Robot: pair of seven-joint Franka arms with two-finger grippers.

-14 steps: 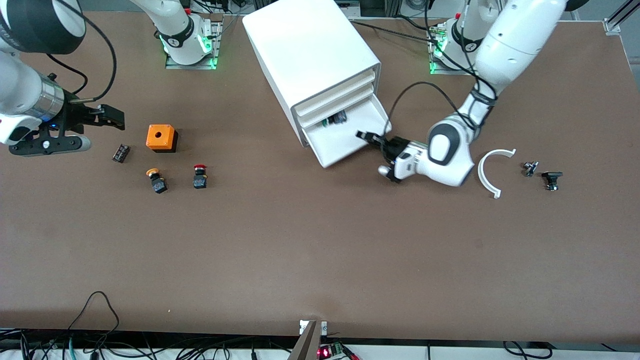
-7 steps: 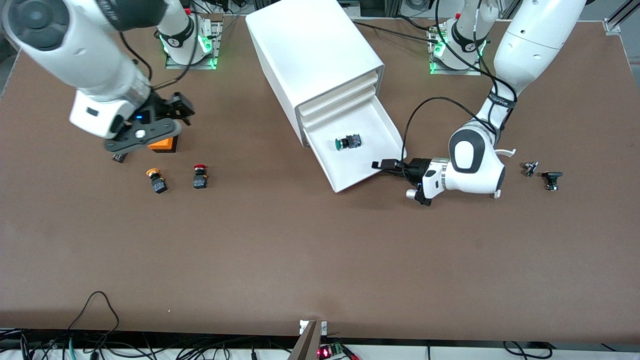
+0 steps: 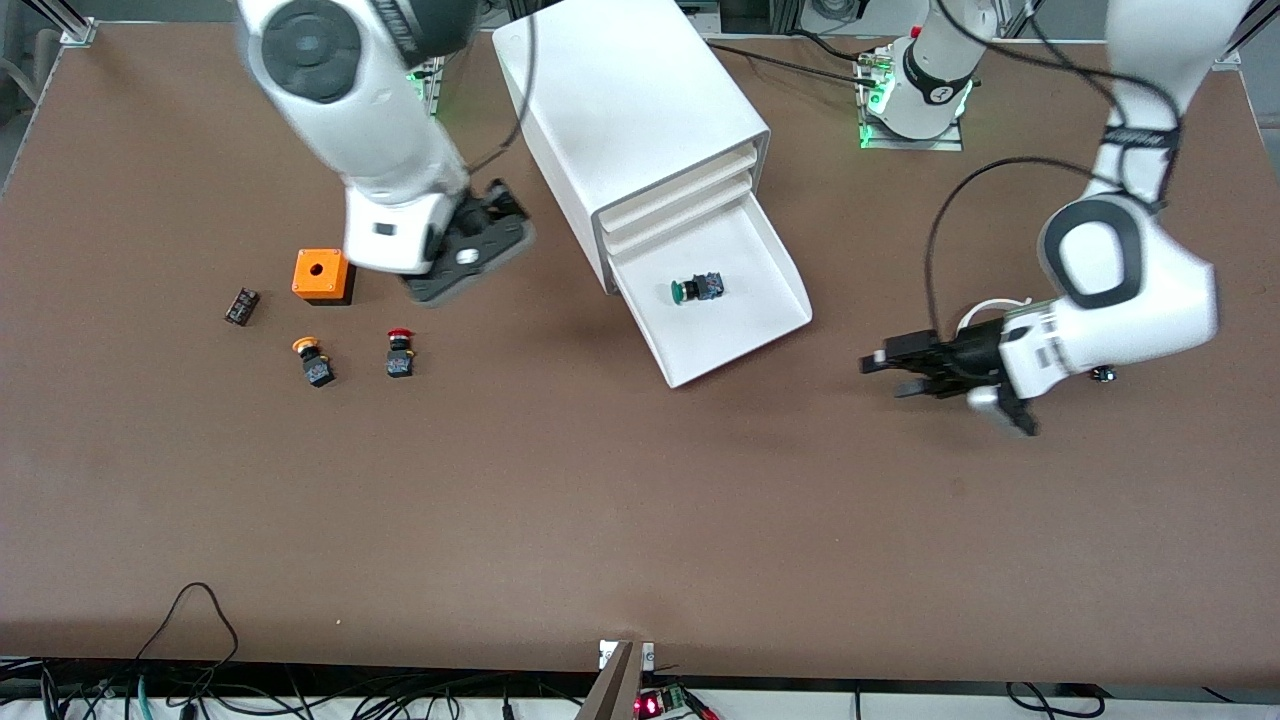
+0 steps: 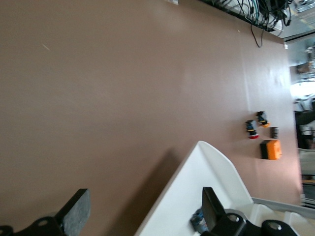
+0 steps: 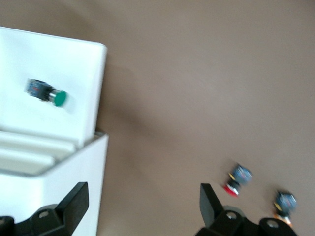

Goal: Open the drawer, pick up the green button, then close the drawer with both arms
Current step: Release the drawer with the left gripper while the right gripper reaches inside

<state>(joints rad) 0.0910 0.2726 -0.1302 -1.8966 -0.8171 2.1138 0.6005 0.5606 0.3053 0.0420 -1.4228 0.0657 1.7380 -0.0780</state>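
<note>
Presently, the lowest white tray drawer [image 3: 735, 300] of the big white boxy cabinet [image 3: 630, 110] stood pulled out over the brown desk [image 3: 600, 500]. The small push button with a round green cap on a black body [image 3: 697, 289] lay on its side on the drawer floor, apart from the drawer walls; the right wrist view showed it likewise [image 5: 47, 92].

The left black two-finger claw [image 3: 895, 365] hung well above bare desk, toward the left arm's end from the open drawer, released and grasping nothing. Its fingers [image 4: 74, 214] were spread wide in the left wrist view.

The right black two-finger claw [image 3: 480, 240] hung above the desk between the cabinet and an orange box with a round hole [image 3: 321, 276]. Its fingers [image 5: 74, 201] were spread apart and held nothing.

Nearer the front camera than the orange box lay a red-capped button [image 3: 400, 355] and a yellow-orange-capped button [image 3: 314, 362], with a small dark block [image 3: 241, 305] beside the box.
</note>
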